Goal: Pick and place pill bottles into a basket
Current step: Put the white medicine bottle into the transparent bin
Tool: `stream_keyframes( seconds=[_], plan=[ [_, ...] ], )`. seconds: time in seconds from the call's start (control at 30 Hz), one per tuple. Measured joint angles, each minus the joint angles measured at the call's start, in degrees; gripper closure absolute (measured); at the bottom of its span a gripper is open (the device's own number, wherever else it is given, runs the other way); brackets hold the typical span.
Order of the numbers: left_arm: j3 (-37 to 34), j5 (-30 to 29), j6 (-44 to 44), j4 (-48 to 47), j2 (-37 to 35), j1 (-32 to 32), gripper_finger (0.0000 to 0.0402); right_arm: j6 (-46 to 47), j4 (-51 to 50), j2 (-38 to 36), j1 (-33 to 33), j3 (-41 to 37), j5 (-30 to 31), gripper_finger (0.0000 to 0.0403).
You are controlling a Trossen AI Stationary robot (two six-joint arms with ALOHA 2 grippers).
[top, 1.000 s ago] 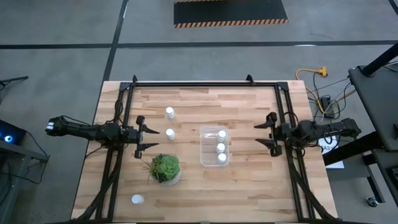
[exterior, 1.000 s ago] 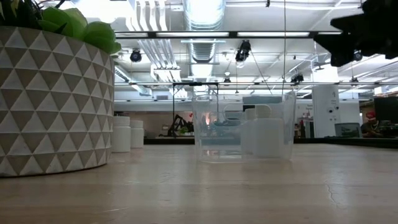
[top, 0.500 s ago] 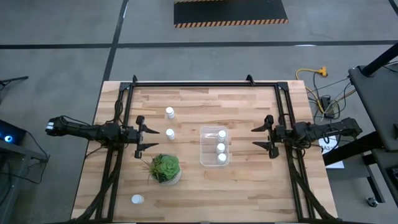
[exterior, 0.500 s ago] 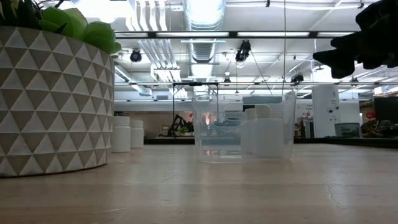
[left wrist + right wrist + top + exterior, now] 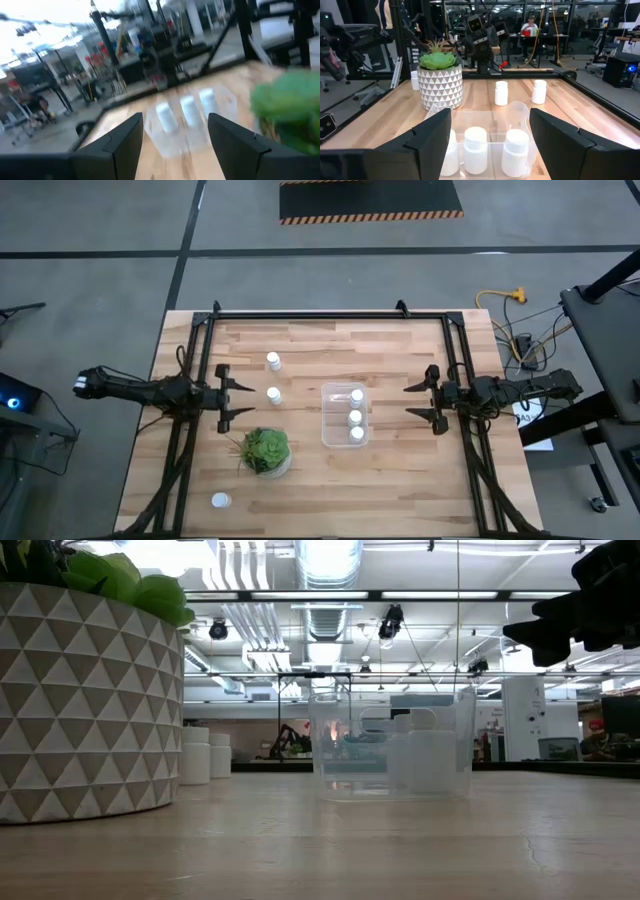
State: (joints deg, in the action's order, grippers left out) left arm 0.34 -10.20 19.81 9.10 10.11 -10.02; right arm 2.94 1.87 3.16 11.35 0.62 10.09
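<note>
3 pill bottles (image 5: 355, 418) are sitting in the basket (image 5: 345, 392); 3 are waiting on the table's left. The left gripper (image 5: 228, 391) is hovering wide and empty beside the nearest loose bottle (image 5: 274, 395), which likely needs grasping next. The right gripper (image 5: 423, 398) is idling wide.

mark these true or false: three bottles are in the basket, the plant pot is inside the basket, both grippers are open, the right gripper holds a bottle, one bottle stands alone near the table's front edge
1. Three pill bottles stand in the basket: true.
2. The plant pot is inside the basket: false, it stands on the table beside the basket, apart from it.
3. Both the left gripper and the right gripper are open: true.
4. The right gripper holds a bottle: false, its fingers are empty.
5. A lone bottle stands near the table's front edge: true.
</note>
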Motion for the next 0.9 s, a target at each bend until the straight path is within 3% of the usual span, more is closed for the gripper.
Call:
stream_keyframes(
  seconds=[0.2, 0.6, 0.9],
  plan=[
    [0.0, -0.22, -0.09, 12.93, 0.0, 0.0, 0.0194, -0.09, 0.0, 0.0, 0.0, 0.0, 0.0, 0.0142],
    [-0.04, -0.7, -0.11, 50.57, 1.02, 0.0, 0.0194, -0.03, 0.02, 0.0, 0.0, 0.0, 0.02, 0.0142],
    [-0.04, -0.6, -0.03, 63.31, 0.72, 0.0, 0.0194, -0.08, 0.02, 0.0, 0.0, 0.02, 0.04, 0.0142]
  ],
)
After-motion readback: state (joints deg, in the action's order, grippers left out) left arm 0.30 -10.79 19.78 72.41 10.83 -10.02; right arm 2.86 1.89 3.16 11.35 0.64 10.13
